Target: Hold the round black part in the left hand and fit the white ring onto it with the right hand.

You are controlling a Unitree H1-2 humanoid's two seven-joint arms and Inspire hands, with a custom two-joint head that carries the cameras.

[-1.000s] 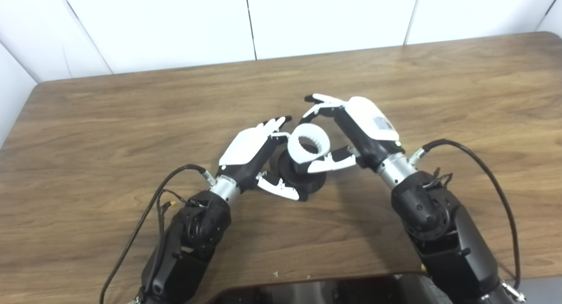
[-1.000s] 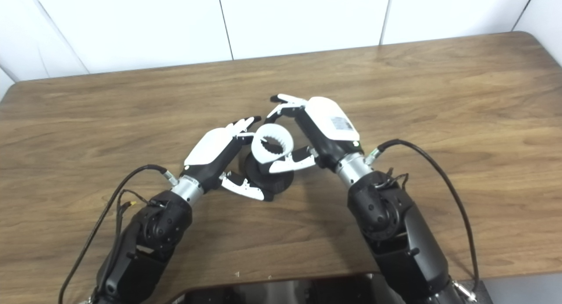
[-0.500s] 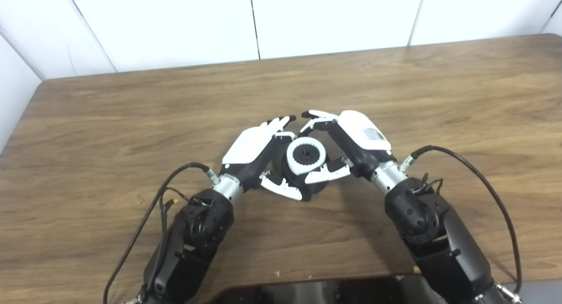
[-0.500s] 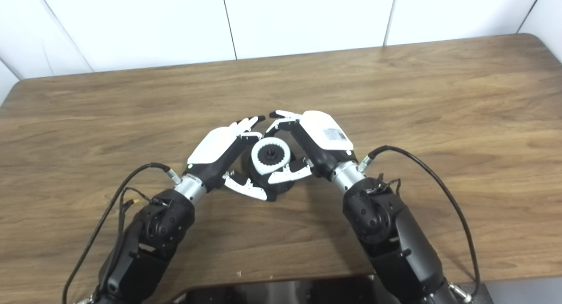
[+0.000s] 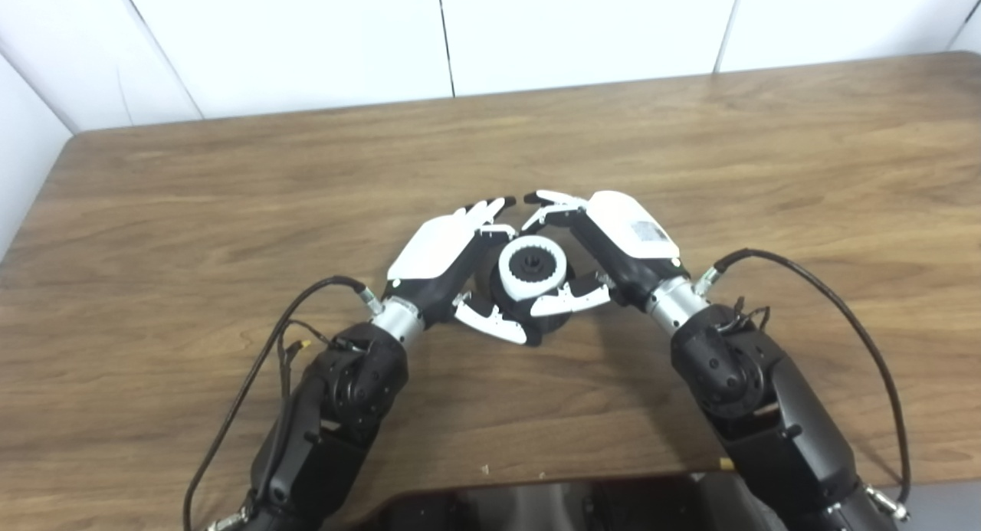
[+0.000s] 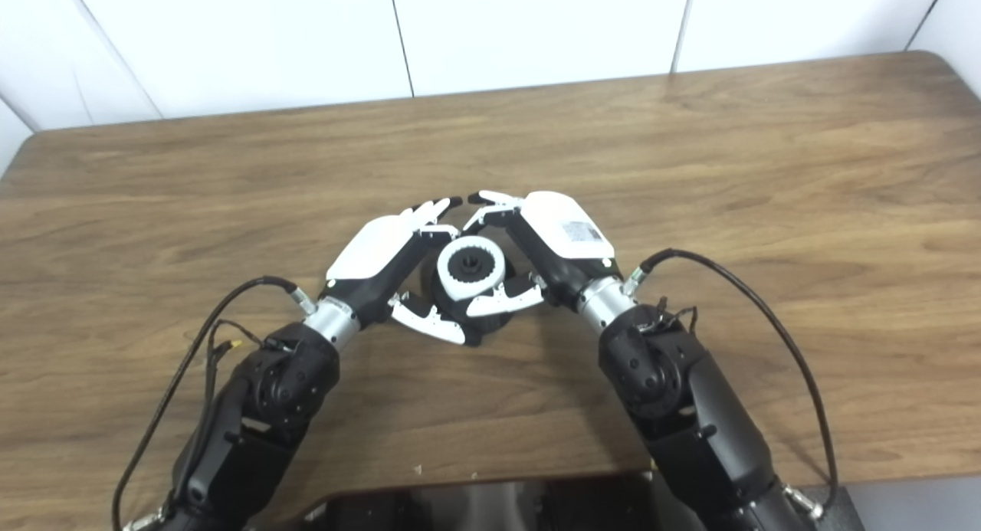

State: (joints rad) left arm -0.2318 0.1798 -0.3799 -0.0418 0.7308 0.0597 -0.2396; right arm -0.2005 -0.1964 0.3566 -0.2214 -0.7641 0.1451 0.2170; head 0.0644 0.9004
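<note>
Lowered: white ring (image 5: 533,267) onto round black part (image 5: 546,326) | between left hand (image 5: 444,259), right hand (image 5: 613,244)

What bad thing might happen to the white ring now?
The white ring sits on the black part, but whether it is pushed fully home cannot be seen. If the right hand lets go early, it may pop off. The left hand only cups the black part on the table, so a hard push might make it slide.
</note>
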